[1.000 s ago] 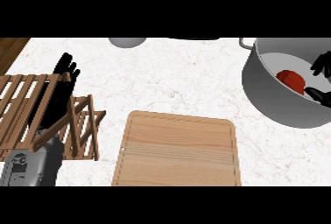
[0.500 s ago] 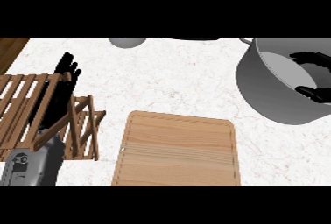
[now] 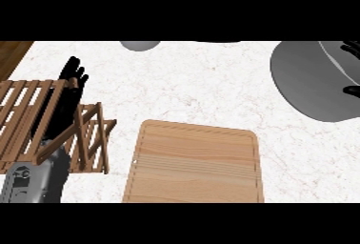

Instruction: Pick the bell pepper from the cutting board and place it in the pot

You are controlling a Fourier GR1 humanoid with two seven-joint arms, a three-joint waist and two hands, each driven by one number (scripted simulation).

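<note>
The grey metal pot (image 3: 309, 81) stands at the right edge of the counter, cut off by the frame and showing much of its outer wall. No bell pepper is visible; whatever is inside the pot is hidden. The wooden cutting board (image 3: 193, 162) lies bare at the front centre. Of my right hand (image 3: 350, 46) only black fingertips show at the right edge over the pot, spread well apart from the thumb lower down, with nothing between them. My left hand (image 3: 70, 76) rests open at the far left, fingers up, behind a wooden rack.
A slatted wooden rack (image 3: 42, 119) stands at the left, in front of my left forearm (image 3: 32, 178). A grey rounded object (image 3: 139, 45) peeks in at the top edge. The white marble counter (image 3: 197, 86) lies between the rack, the board and the pot.
My right hand was in the pot with a red thing, then spread open, and has drawn back to the right edge. The pot has shifted slightly right. The left hand has not moved.
</note>
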